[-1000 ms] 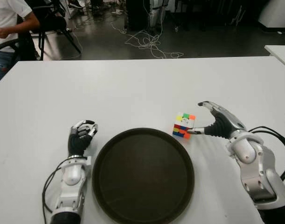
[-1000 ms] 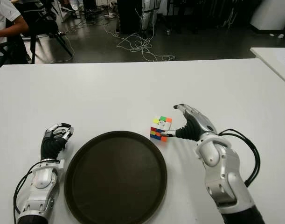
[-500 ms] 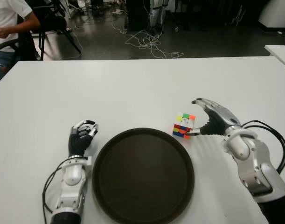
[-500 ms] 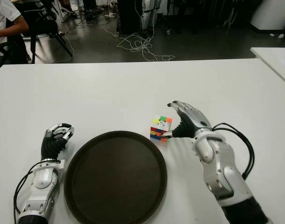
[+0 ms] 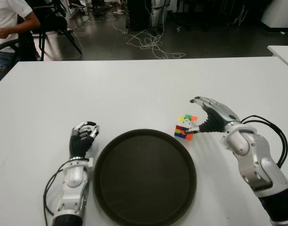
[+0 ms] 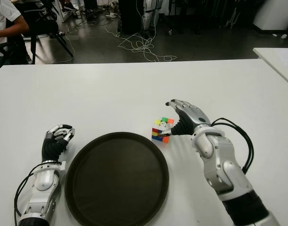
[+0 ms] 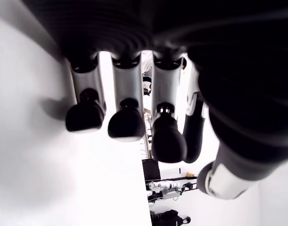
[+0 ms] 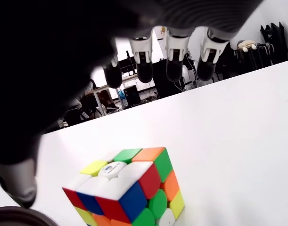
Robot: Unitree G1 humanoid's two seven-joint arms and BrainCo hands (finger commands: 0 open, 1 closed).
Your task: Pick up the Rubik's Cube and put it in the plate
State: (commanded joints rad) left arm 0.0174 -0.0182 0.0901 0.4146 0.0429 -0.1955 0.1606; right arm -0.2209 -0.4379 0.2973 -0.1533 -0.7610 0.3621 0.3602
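1. The small multicoloured plastic Rubik's Cube (image 5: 185, 127) stands on the white desk (image 5: 134, 89), just beyond the far right rim of the round dark brown plate (image 5: 144, 176) and apart from it.
2. The right robot hand (image 5: 206, 118) is at the cube's right side. Its fingers (image 8: 174, 52) arch open above the cube's top without closing on it, and the thumb tip (image 5: 189, 132) is at the cube's lower right edge; whether it touches cannot be told. The hand holds nothing.
3. The left robot hand (image 5: 82, 139) shows just left of the plate, its fingers curled over empty.
4. The cube is probably light and rigid, with smooth, glossy faces that could slip under hard fingertips. Its layers can also twist if squeezed off-centre.
5. The best hold is likely across two opposite flat faces, thumb on the near side and fingers on the far side, pressing at mid-height rather than on corners.
6. The carry to the plate is short, leftward and toward the robot, over a low rim.
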